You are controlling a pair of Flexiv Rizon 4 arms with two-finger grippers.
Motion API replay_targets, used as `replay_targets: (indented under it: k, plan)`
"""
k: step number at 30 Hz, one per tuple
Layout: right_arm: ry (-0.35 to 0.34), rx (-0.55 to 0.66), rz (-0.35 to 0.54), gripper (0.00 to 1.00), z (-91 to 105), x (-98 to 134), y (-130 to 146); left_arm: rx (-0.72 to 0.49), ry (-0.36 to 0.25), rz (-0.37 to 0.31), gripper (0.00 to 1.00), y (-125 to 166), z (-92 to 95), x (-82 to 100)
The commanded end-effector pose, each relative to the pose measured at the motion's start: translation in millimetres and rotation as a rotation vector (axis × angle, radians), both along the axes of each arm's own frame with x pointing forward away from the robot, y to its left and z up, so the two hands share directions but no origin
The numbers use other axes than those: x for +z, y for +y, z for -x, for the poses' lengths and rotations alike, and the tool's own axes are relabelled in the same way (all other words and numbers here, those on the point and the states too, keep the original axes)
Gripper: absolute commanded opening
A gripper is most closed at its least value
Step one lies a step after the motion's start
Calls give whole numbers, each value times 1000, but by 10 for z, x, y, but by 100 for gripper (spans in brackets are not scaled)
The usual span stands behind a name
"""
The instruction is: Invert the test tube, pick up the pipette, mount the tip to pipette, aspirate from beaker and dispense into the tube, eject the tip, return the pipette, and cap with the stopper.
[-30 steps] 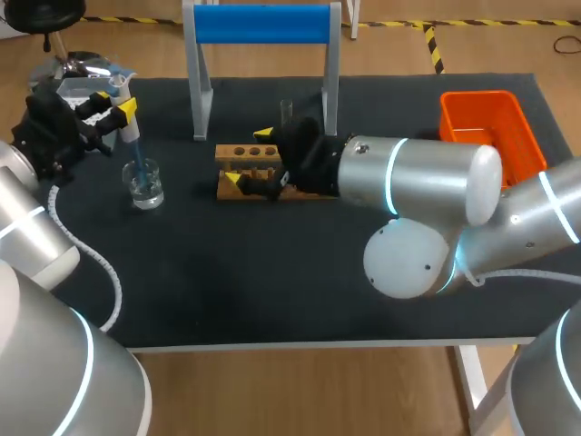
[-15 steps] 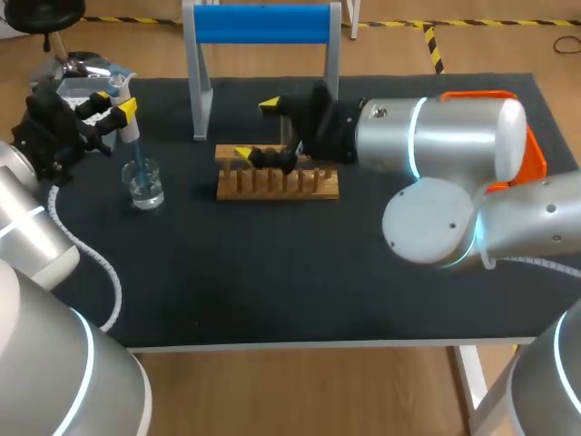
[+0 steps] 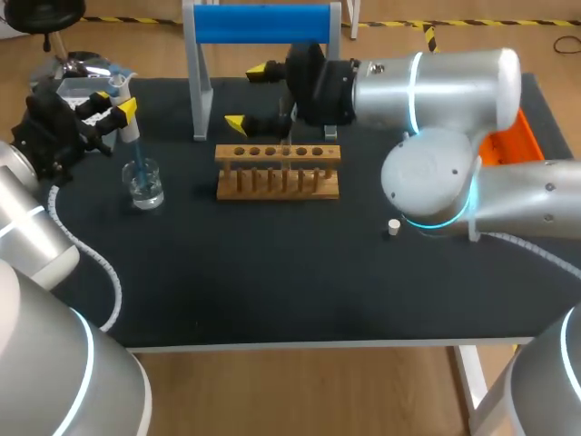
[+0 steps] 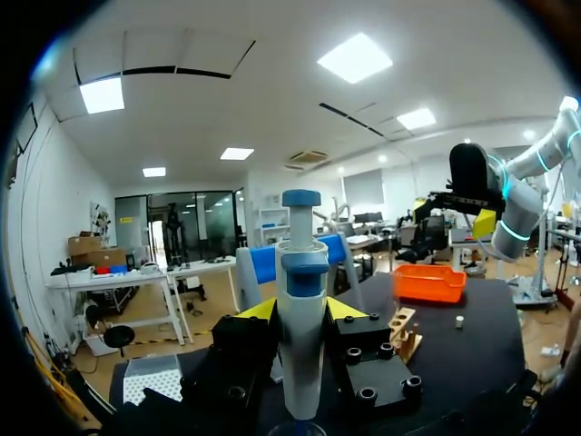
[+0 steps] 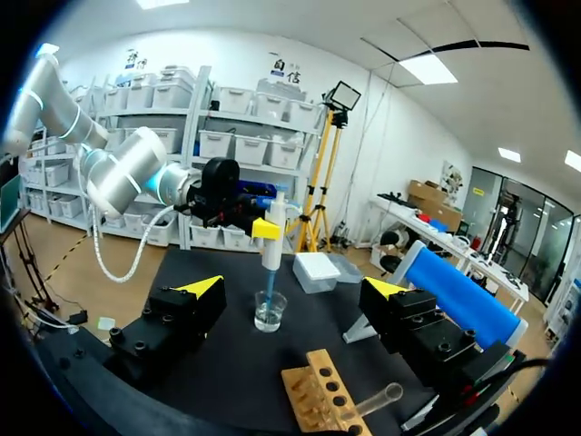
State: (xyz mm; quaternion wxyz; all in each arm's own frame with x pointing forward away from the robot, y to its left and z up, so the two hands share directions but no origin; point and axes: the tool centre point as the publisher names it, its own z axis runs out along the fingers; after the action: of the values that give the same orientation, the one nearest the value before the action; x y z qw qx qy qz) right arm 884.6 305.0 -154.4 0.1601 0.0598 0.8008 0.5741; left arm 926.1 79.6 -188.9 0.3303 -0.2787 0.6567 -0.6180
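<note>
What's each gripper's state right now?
Left gripper: shut on the pipette.
Right gripper: open, fingers spread wide, holding nothing.

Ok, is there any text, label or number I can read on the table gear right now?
None can be read.
On the pipette: no legible print.
On the beaker: any markings are too small to read.
On the wooden rack, orange bin and blue-barred stand: no print visible.
</note>
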Motion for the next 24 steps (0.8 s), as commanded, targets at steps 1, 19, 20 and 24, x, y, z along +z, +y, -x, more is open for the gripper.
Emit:
replay_targets:
  k: [1,19,20,24]
  plan:
    - [152,488,-3,100,-106,26,100,3,-1,0,0,-8,3,-2]
    - [156,570,-88,24,-114,354,532,3,-1,0,0,-8,3,-2]
    - [154,569,-85,8,-109,370,550,3,-1,0,0,-8,3,-2]
    - [151,567,-81,0,-86,421,619,3,-1,0,0,-8,3,-2]
